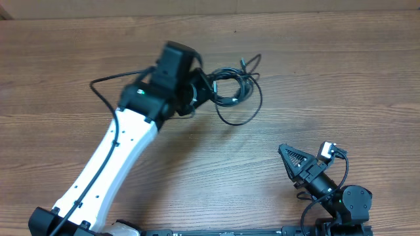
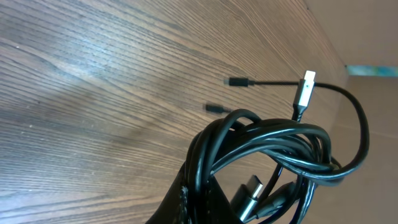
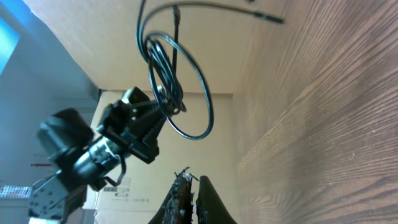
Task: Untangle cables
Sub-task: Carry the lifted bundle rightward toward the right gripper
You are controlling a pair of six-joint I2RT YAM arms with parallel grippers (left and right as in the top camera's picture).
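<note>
**Grip.** The left hand [image 1: 206,88] is clamped shut on the cables [image 1: 237,88]. The pinch sits at the dense part of the bundle, where several strands cross. In the left wrist view the strands bunch directly ahead of the fingers. Judged purpose: the left hand anchors the knot so the other hand can draw a strand out.

**Task item.** The cables fan out beyond the left hand as loose loops. One wide loop lies on the side toward the right hand [image 1: 293,162]. A silvery plug [image 2: 307,87] and a small black plug [image 2: 239,81] stick out past the bundle, away from the left hand. Whether the loops rest on the table [image 1: 328,65] or hang just clear cannot be settled.

**Second hand.** The right hand is fully closed and holds nothing. It is well apart from the bundle, pointing roughly toward it.

**Surroundings and obstructions.** Nothing lies between the right hand and the wide loop. The left arm's own thicker cable [image 1: 98,80] trails behind the left hand, apart from the bundle. Risk: the strands overlap closely, so picking out one alone looks difficult.
</note>
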